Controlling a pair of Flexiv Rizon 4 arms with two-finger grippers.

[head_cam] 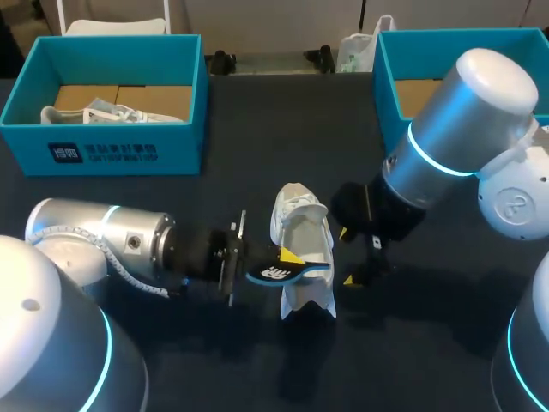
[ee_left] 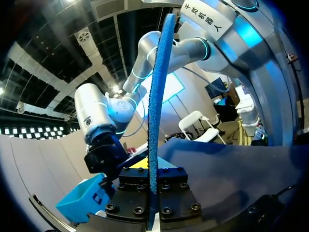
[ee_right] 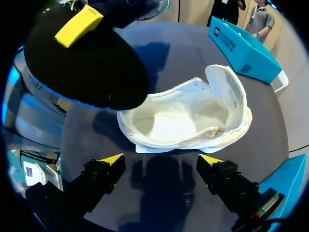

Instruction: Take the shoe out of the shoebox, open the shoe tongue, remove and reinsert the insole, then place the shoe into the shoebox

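A white shoe (head_cam: 302,236) lies on the dark table's middle, its opening upward and empty inside, as the right wrist view shows it (ee_right: 193,113). My left gripper (head_cam: 287,260) reaches in from the left and is shut on the dark blue insole (head_cam: 274,274), held at the shoe's near left side. In the left wrist view the insole (ee_left: 155,111) stands edge-on between the fingers. My right gripper (head_cam: 347,256) hangs open just right of the shoe; its yellow tips (ee_right: 112,158) straddle bare table short of the shoe. The insole's black top face looms beside it.
A teal shoebox (head_cam: 103,150) at the back left holds another white shoe (head_cam: 103,112). A second teal shoebox (head_cam: 390,81) stands at the back right. The left box (ee_right: 246,48) shows beyond the shoe in the right wrist view.
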